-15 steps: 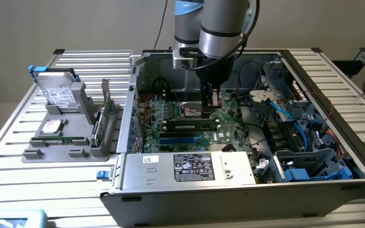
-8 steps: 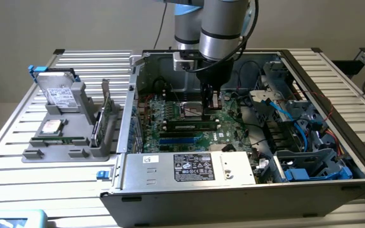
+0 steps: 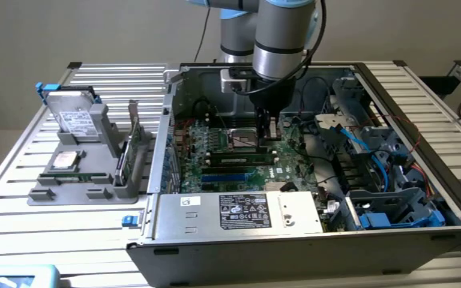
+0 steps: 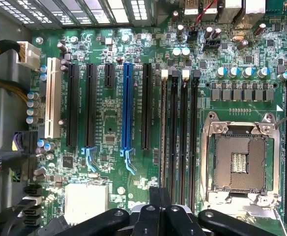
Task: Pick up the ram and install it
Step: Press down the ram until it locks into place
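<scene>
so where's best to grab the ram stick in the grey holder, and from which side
Pinch the ram stick at the middle of its long upper edge, coming straight down. It seems to sit on edge in the grey holder, so that thin edge stands free and its two flat faces suit a pinch.

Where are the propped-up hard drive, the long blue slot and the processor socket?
propped-up hard drive (image 3: 74, 117): exterior view, its labelled face.
long blue slot (image 4: 127, 105): wrist view, its middle.
processor socket (image 4: 241, 163): wrist view, its centre.
</scene>
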Tool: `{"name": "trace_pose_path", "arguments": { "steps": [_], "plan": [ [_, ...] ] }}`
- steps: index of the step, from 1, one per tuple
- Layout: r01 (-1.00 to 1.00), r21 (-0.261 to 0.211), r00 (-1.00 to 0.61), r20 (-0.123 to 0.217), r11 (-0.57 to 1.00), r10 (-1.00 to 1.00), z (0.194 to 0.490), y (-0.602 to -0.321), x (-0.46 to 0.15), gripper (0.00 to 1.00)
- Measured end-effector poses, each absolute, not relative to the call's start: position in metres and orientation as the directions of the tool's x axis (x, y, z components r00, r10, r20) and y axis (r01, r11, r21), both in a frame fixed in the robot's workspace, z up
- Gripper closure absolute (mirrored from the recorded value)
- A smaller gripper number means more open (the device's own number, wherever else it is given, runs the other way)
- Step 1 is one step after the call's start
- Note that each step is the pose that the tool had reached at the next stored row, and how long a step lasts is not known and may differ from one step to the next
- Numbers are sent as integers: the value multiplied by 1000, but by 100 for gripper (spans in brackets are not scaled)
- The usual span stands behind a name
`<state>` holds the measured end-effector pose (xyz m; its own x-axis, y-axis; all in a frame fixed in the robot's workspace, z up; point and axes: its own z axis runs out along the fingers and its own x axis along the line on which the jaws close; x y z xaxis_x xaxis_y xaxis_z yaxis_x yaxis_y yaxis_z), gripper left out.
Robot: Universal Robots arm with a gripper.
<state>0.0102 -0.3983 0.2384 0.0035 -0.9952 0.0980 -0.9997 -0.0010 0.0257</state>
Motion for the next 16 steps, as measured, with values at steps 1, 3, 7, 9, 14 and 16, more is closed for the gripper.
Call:
{"name": "trace_pose_path", "arguments": {
  "steps": [1, 3, 7, 9, 14, 16],
  "plan": [
    [-1000, 24, 3, 98, 0, -995, 238, -397, 10, 89],
    [-1000, 20, 0, 98, 2, -995, 237, -395, 10, 89],
    [-1000, 10, -8, 99, 9, -995, 235, -395, 10, 89],
    [-1000, 7, -12, 99, 13, -995, 234, -395, 10, 89],
    [-1000, 7, -23, 99, 24, -995, 234, -395, 9, 89],
    [-1000, 7, -25, 100, 26, -995, 233, -395, 9, 89]
  ]
}}
